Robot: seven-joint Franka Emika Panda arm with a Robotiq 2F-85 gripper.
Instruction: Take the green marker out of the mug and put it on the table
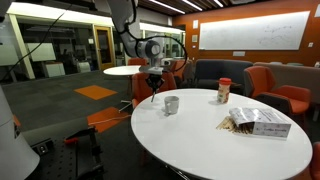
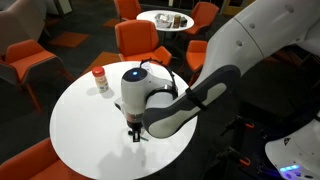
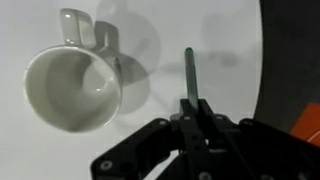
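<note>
green marker (image 3: 189, 74) is out of the mug, pinched at its near end between the gripper (image 3: 193, 106) fingertips. jaws are closed almost fully on it, with only the pen's width between them. in the wrist view the marker sticks out from the fingers toward the far side, over the white table (image 3: 232, 40), close to the table's right edge. can't tell if its tip touches the top.

mug (image 3: 72, 90) sits upright on the table left of the marker in the wrist view, opening facing the camera, handle on its far side, apart from the pen.

in an exterior view the gripper (image 1: 153, 86) hangs over the left edge of the table (image 1: 190, 142), with the marker (image 1: 153, 95) a thin dark stick pointing down below it and the mug (image 1: 171, 104) just to its right. a jar with red lid (image 1: 224, 90) stands farther right and a cardboard box (image 1: 258, 122) lies near the right edge.

in an exterior view the arm blocks the mug. the gripper (image 2: 137, 132) points down at the table (image 2: 80, 130), and the jar (image 2: 99, 80) stands at the far left. the marker is too small to make out there. orange chairs (image 2: 140, 40) and a small round table (image 2: 165, 18) are behind.
</note>
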